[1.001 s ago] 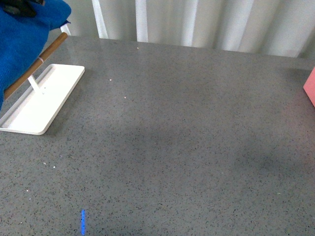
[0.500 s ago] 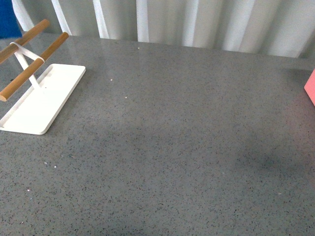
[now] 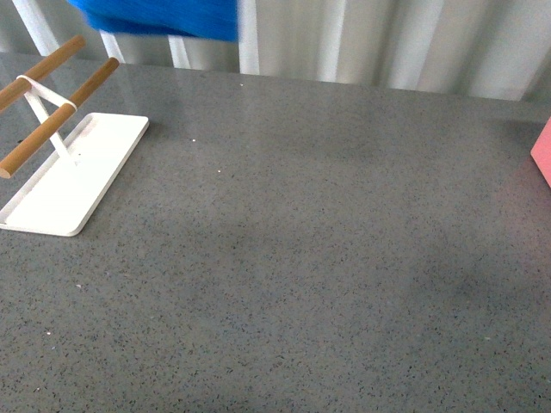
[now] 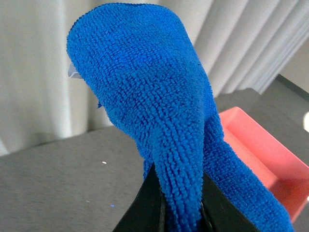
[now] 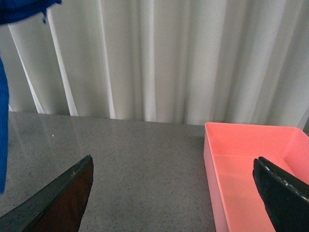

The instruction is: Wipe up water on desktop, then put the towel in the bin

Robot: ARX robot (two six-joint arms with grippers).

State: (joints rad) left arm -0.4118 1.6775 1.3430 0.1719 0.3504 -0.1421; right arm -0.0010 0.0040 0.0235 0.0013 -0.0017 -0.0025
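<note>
Two steps, and neither shows as complete. The left hand (image 4: 178, 209) is clamped on the blue microfibre towel (image 4: 145, 87), which is held in the air over the far left of the bench (image 3: 327, 258), beyond the white tray (image 3: 69, 185) with wooden rods. I can see no puddle. The pink bin (image 5: 251, 169), at the right edge, looks empty. The right hand (image 5: 169, 198) is spread, holding nothing.

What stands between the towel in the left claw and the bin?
Nothing visible. The towel hangs from the left claw above the desktop's far left; the bin sits at the right edge. The white tray lies left, off that path.
</note>
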